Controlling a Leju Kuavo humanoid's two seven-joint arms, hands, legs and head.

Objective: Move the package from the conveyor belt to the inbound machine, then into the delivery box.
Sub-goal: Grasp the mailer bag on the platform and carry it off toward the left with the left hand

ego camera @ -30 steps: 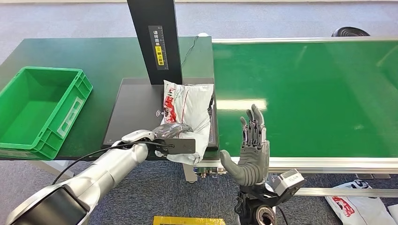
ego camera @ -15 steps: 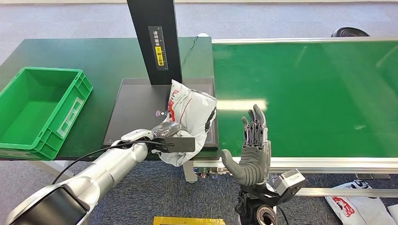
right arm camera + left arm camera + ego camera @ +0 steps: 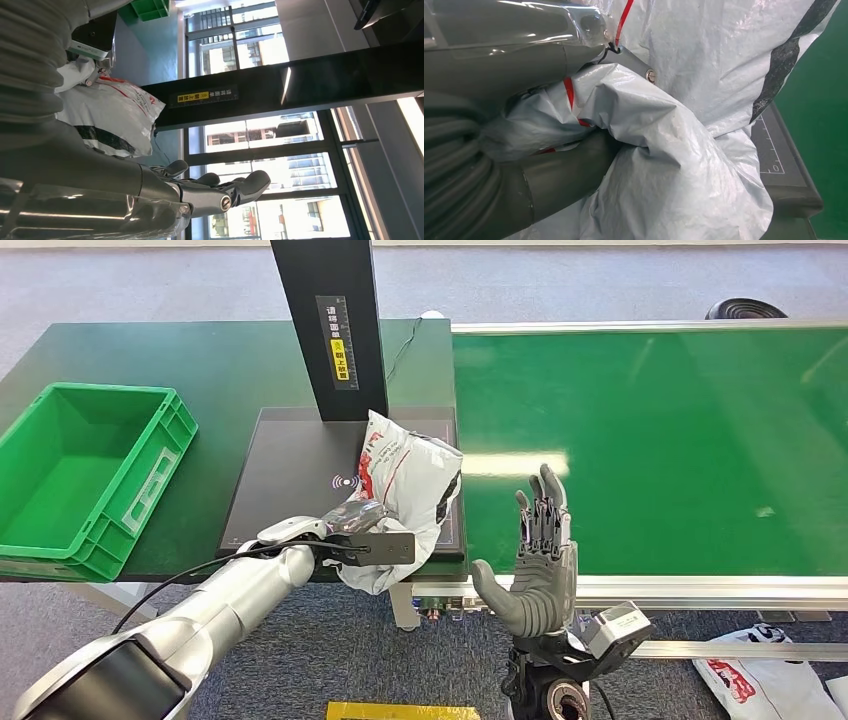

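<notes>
A white plastic package (image 3: 405, 490) with red print and a black stripe stands lifted at its near end over the black inbound machine plate (image 3: 290, 470). My left hand (image 3: 350, 535) grips the package's near end at the plate's front edge; in the left wrist view the crumpled bag (image 3: 674, 150) fills the hand. My right hand (image 3: 535, 560) is held upright and open with fingers apart, just in front of the green conveyor belt (image 3: 650, 440), holding nothing. In the right wrist view the package (image 3: 110, 115) lies to the side of the right hand. The green delivery box (image 3: 85, 475) sits at the left.
The machine's black post (image 3: 330, 325) rises behind the plate. Another white and red package (image 3: 765, 685) lies on the floor at the lower right. A yellow item (image 3: 400, 710) lies on the floor below. The dark green table (image 3: 200, 370) carries box and machine.
My left hand has stayed in place, still gripping the package's near end, while the bag has turned a little. The right hand has barely moved.
</notes>
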